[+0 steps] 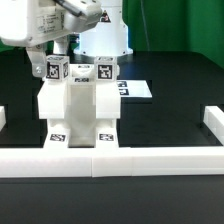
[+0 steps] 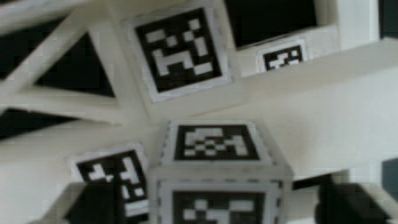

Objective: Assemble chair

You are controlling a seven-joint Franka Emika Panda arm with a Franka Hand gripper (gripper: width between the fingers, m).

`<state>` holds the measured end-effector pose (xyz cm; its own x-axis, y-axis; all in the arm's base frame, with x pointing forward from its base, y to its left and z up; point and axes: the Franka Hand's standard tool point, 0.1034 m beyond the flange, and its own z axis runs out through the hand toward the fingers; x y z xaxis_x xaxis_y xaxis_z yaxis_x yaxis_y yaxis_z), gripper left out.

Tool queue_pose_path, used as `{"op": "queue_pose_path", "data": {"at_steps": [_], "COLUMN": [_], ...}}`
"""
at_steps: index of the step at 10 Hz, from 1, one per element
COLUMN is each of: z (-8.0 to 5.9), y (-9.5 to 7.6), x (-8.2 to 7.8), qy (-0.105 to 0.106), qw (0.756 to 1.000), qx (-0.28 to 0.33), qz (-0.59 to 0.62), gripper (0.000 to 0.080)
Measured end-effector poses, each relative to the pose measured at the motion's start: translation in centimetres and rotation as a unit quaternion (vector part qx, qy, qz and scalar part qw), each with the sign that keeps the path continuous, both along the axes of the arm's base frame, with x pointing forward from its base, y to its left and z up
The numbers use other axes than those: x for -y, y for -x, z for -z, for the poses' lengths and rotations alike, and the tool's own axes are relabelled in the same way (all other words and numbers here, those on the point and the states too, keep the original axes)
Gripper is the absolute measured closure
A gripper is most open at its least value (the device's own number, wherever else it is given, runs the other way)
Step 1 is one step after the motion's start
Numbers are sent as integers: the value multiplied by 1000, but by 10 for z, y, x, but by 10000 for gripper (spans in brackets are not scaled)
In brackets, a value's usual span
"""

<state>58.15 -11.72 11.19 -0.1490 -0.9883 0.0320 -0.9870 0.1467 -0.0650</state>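
Table: black surface (image 1: 180,100), with dark green backdrop behind it.
Rail: long low white rail (image 1: 110,161) runs across the table, with bare black surface in front of it and low side rails running back at the exterior view's left and right.
Chair: chunky white chair (image 1: 80,108) stands upright just behind the rail, touching or almost touching it, a little toward the exterior view's left of centre.
Chair front: two tall blocks side by side, each with a square tag low down, near the rail.
Chair top: small tagged cubes (image 1: 56,69) sit in a row along the upper edge.
Wrist view: one tagged cube (image 2: 215,160) fills the near middle, with slanted white panels and more tags beyond it.
Gripper: gripper (image 1: 48,55) hangs over the chair's top at the exterior view's left, right at the cubes.
Fingers: dark fingers (image 2: 84,203) show on either side of the cube in the wrist view.
Jaws: they seem spread wide with gaps to the cube, gripping nothing, though the blurred picture leaves contact unsure.
Marker board: thin white marker board (image 1: 136,89) lies flat behind the chair, toward the exterior view's right.
Arm: white robot base (image 1: 103,40) stands farthest back.
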Motion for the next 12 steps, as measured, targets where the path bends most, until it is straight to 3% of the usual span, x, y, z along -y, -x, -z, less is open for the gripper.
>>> {"op": "queue_pose_path", "data": {"at_steps": [4,6,7,9,11,12], "z": [-1,-18,-32,-56,-62,-61], "y": [-2,-6,-8,-5,-10,-10], "x": [1,-5,-16,-56,-87,-85], "qy": [14,13,8,-16,-26,-24], "qw": [985,955,951,960,967,965], "qx": [-4,2,14,33,38,37], "qz": [-173,-297,-308,-278,-250,-259], "gripper": [151,151,151,151,151,151]}}
